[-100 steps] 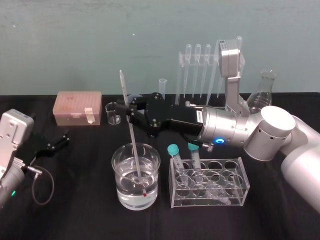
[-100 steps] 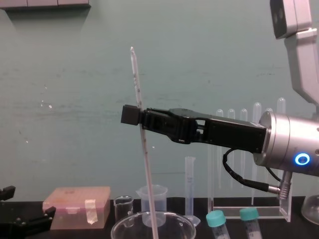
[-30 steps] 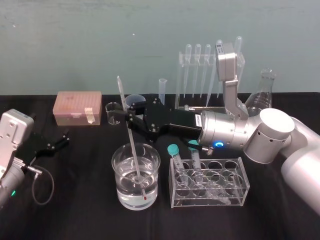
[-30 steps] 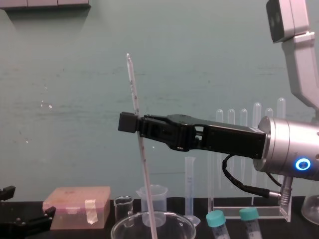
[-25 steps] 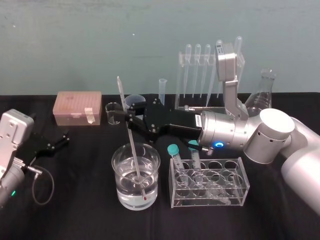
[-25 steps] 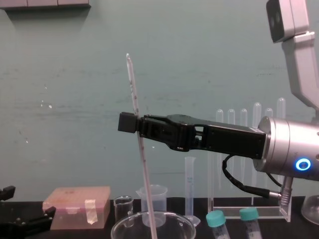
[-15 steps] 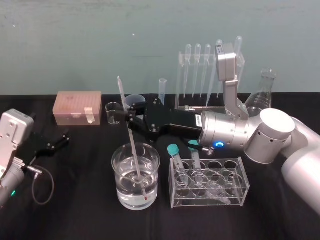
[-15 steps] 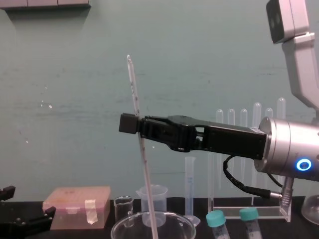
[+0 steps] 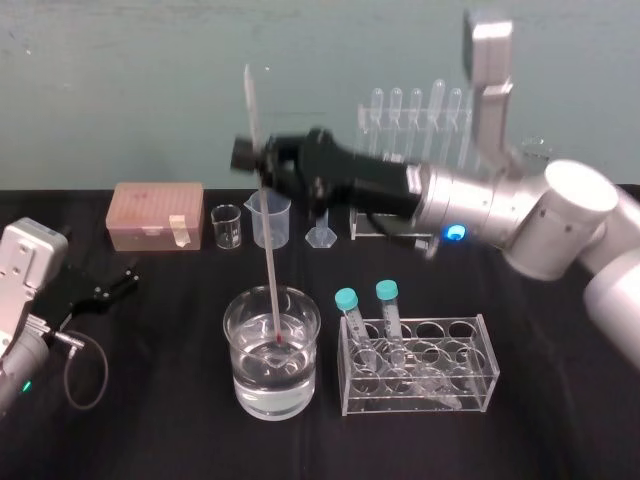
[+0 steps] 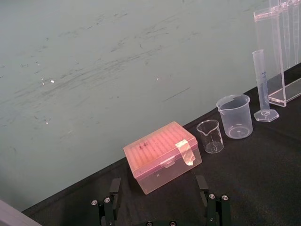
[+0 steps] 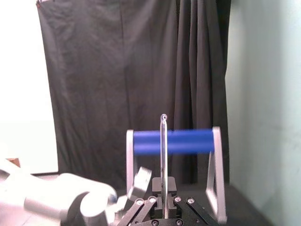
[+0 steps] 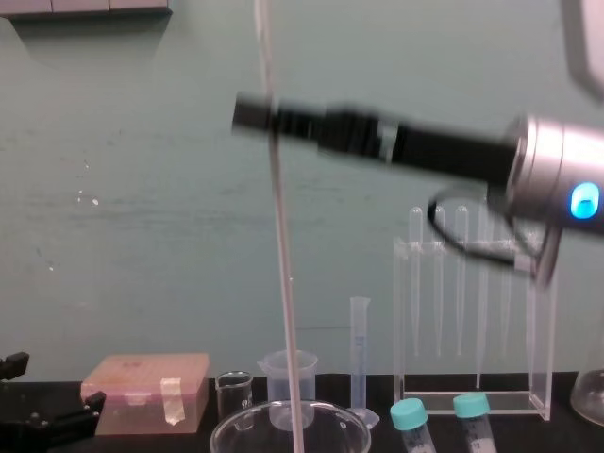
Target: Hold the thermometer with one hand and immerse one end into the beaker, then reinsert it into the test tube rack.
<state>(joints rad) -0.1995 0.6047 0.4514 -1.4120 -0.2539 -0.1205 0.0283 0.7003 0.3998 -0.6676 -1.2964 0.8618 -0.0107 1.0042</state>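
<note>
The right gripper (image 9: 262,156) hangs high above the black-clothed table (image 9: 180,420), its fingers clamped on the thermometer (image 9: 268,250) about a third of the way down the rod. The thermometer stands nearly upright; its top runs past the upper edge of the chest view. Its red lower end sits straight below the claw, inside the rim of the beaker (image 9: 228,318), near the water line. Whether it touches the water cannot be told.

Beyond the claw's tip, a small plastic beaker (image 9: 268,218) and a tiny glass beaker (image 9: 227,227) stand close behind the rod, with a pink box (image 9: 158,215) farther out. Back along the wrist, the test tube rack (image 9: 400,112) rises behind the arm, hung with pipettes (image 12: 438,283). Under the wrist, a low tube holder (image 9: 420,365) carries two teal-capped tubes (image 9: 347,300); a narrow strip of bare cloth separates it from the beaker.

The left gripper (image 9: 108,282) hovers above the cloth well away, its fingers spread apart.
</note>
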